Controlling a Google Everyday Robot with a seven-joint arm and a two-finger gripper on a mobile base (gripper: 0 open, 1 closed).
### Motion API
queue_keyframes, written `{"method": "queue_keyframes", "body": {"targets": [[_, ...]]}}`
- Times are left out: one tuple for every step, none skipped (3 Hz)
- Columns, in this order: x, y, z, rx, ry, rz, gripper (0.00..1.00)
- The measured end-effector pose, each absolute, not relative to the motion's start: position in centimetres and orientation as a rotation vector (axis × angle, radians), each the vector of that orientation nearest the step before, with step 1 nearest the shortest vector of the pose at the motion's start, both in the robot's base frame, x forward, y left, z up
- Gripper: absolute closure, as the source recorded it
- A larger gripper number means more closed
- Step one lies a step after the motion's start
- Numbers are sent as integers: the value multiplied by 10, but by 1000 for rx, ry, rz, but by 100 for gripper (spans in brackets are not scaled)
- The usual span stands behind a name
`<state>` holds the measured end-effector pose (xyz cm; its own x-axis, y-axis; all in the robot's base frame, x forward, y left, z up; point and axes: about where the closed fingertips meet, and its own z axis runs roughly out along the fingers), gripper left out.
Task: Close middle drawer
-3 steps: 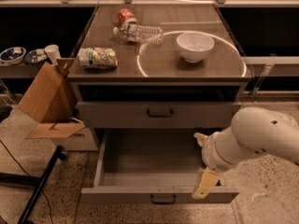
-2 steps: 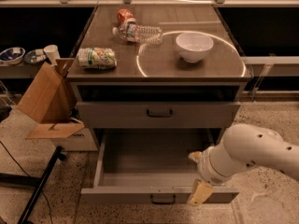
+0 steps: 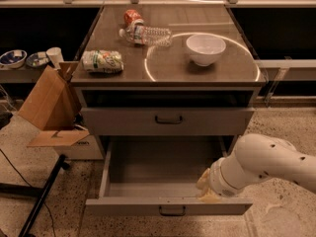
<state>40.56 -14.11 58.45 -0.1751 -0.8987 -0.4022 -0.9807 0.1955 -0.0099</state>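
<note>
At the right end of the middle drawer's front panel, on its top edge: gripper, open or closed cannot be told. White arm extends to the drawer's right. Drawer pulled far out, below the closed taller-fronted drawer. White bowl on the cabinet top above.

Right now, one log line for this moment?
middle drawer: open | gripper: at front panel, right end | closing: not done
</note>
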Motion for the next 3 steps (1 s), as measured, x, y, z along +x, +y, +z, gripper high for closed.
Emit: {"method": "queue_keyframes", "body": {"targets": [[406, -141, 584, -1774, 2158, 361, 96], [406, -141, 584, -1774, 2158, 361, 100], [413, -143, 561, -1764, 2172, 417, 100]]}}
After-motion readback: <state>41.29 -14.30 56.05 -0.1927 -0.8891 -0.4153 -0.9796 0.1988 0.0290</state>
